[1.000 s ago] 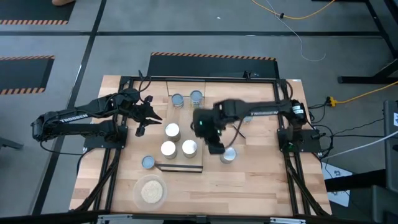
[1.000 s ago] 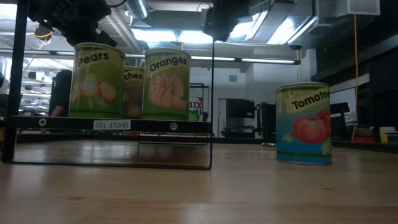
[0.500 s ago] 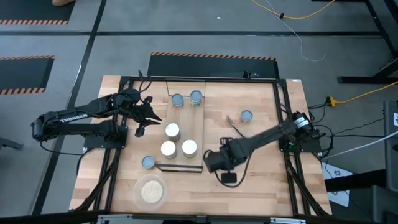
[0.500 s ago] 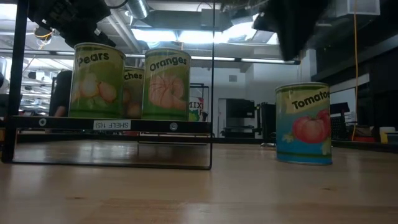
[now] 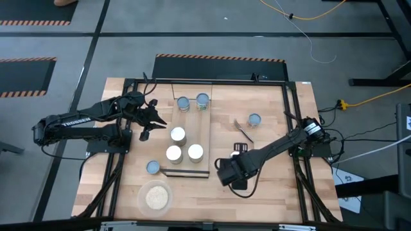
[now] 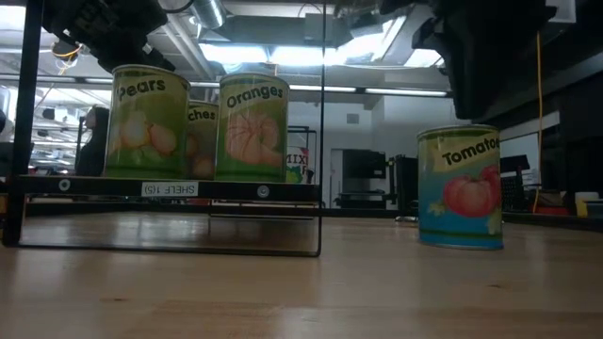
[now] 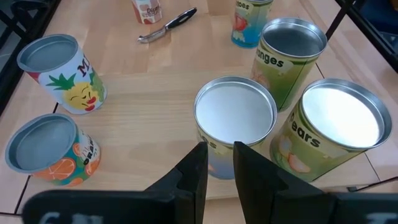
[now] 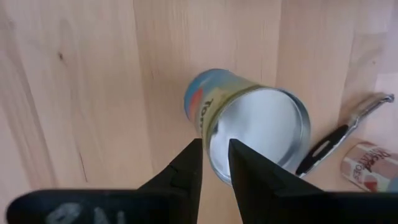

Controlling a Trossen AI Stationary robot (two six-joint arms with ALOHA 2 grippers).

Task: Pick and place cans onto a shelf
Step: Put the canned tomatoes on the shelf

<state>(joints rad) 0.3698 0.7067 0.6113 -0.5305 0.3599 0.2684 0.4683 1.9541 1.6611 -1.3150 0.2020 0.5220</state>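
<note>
- Right hand: fingers nearly together, empty, above Tomato can, which stands alone on worktop.
- Left hand: fingers close together, empty, beside shelf.
- Pears can, Oranges can stand on shelf w/ a third can behind.

A robotics lab or workshop is indicated. A wooden table is seen standing on a grey floor, where hazard-striped mats are laid at about ten o'clock and a yellow cable is trailed at one o'clock. Beyond the table, long ceiling light strips, exposed ducting and dark equipment racks are shown. A person is glimpsed far back behind the cans.
</note>
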